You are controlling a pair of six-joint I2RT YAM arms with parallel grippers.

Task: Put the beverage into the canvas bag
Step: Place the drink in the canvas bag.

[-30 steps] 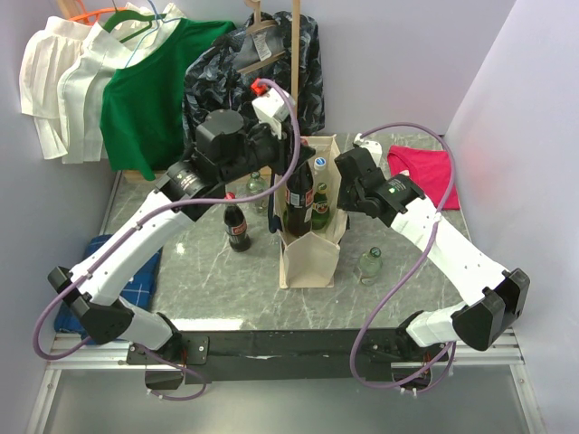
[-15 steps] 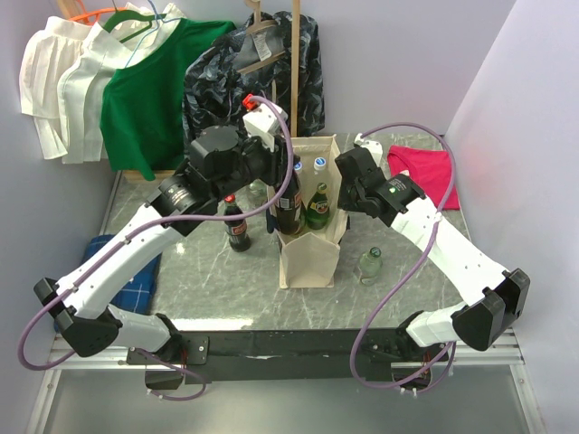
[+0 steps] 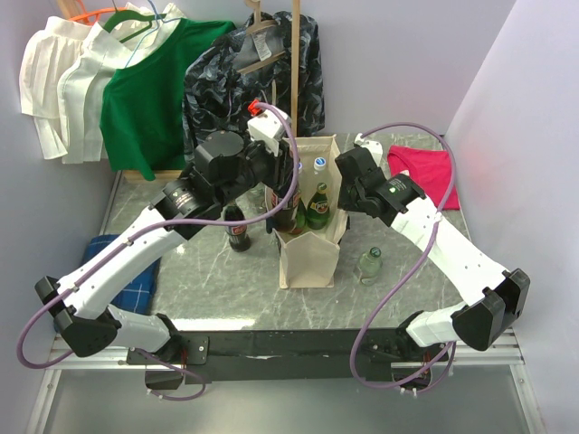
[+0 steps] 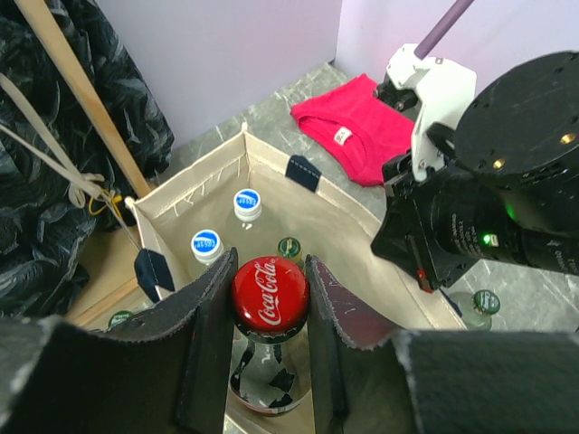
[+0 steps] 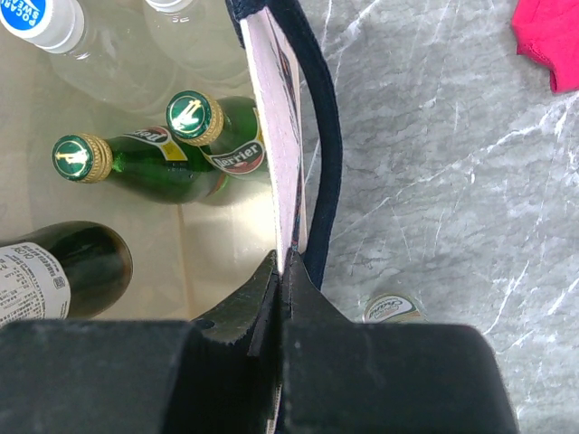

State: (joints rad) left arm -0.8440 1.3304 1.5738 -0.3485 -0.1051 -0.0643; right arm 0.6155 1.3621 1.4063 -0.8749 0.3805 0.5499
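Observation:
A Coca-Cola bottle [image 4: 270, 297] with a red cap hangs upright in the mouth of the cream canvas bag [image 3: 308, 258]. It is near the bag's left wall, and my left gripper [image 4: 271, 264] is shut on its cap. In the top view the left gripper [image 3: 279, 192] is over the bag's left side. My right gripper [image 5: 282, 262] is shut on the bag's right rim [image 5: 276, 136], beside a navy handle. Inside the bag stand green Perrier bottles [image 5: 194, 117] and blue-capped water bottles [image 4: 246, 202].
On the table left of the bag are a second cola bottle [image 3: 237, 228] and a clear bottle [image 3: 258, 190]; another small glass bottle [image 3: 369, 264] stands right of it. A red shirt [image 3: 425, 176] lies back right, a blue cloth [image 3: 136, 280] at the left. Clothes hang behind [image 3: 149, 99].
My left wrist has shifted a little left and down, carrying the cola bottle toward the bag's left side. The right arm has held still on the rim.

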